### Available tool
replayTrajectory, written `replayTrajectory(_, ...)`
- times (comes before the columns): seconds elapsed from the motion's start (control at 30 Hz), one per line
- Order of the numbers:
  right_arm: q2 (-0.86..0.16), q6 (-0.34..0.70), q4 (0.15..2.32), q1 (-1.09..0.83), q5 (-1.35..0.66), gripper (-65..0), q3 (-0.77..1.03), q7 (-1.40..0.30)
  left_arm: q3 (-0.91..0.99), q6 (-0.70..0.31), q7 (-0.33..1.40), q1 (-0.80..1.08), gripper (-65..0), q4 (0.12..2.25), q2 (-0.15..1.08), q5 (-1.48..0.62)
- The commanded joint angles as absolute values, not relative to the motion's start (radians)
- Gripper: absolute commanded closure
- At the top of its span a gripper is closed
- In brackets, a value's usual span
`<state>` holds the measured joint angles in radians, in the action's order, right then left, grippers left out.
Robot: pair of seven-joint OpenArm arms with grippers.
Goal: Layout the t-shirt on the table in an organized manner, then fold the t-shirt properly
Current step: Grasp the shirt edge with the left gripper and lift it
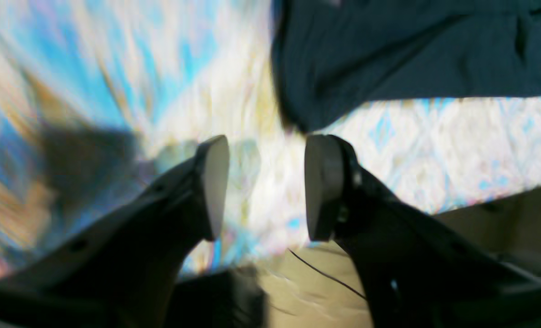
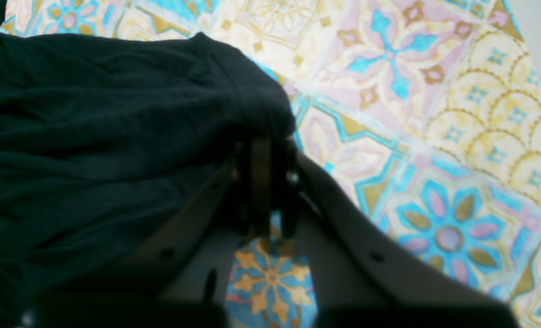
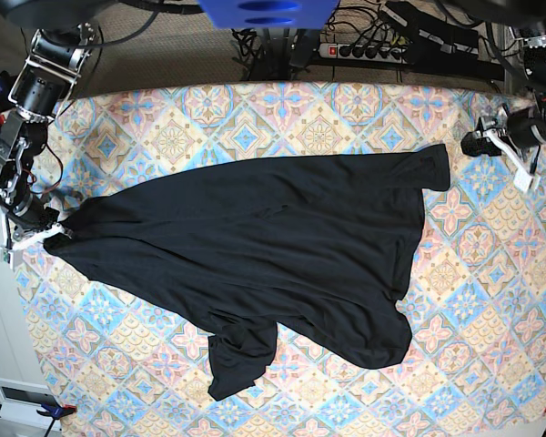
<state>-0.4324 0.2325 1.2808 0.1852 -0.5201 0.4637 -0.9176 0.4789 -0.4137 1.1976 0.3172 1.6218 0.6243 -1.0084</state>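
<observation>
- The black t-shirt (image 3: 255, 237) is lying spread across the middle of the patterned table (image 3: 491, 319), reaching from the base view's left edge to its upper right.
- The right gripper (image 2: 268, 182) is pinching a bunched corner of the fabric, jaws together on it, at the left edge in the base view.
- The left gripper (image 1: 265, 187) is moving with jaws apart and nothing between them; the opposite shirt corner is lying on the cloth just beyond its pads (image 1: 322, 182). The wrist picture is blurred.
- Layout is looking partly done: the body is mostly flat, but one sleeve is crumpled at the lower edge and the outline is skewed.
- Left to do, as I judge it: squaring up, smoothing the sleeves, then all of the folding.
</observation>
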Motion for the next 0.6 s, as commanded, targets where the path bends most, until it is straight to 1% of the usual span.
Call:
replayTrajectory(0.0,-0.456,0.237,1.3,0.205,-0.53,-0.1,0.469,-0.898,0.441,-0.424,1.175,0.3,-27.2,1.678,0.661,-1.0)
replayTrajectory(0.13,-0.456,0.237,1.3,0.206,-0.53,-0.1,0.469,-0.9,0.231,-0.424,1.102,0.272,-27.2,1.805,0.69,-0.809)
replayTrajectory(0.27,-0.456,0.237,1.3,0.206,-0.53,-0.1,0.469,-0.9,0.082,-0.424,1.046,0.262,-27.2,1.844,0.694,-0.608)
replayTrajectory(0.57,-0.456,0.237,1.3,0.206,-0.53,-0.1,0.469,-0.898,-0.127,-0.424,0.898,0.255,-27.2,1.839,0.688,-0.236)
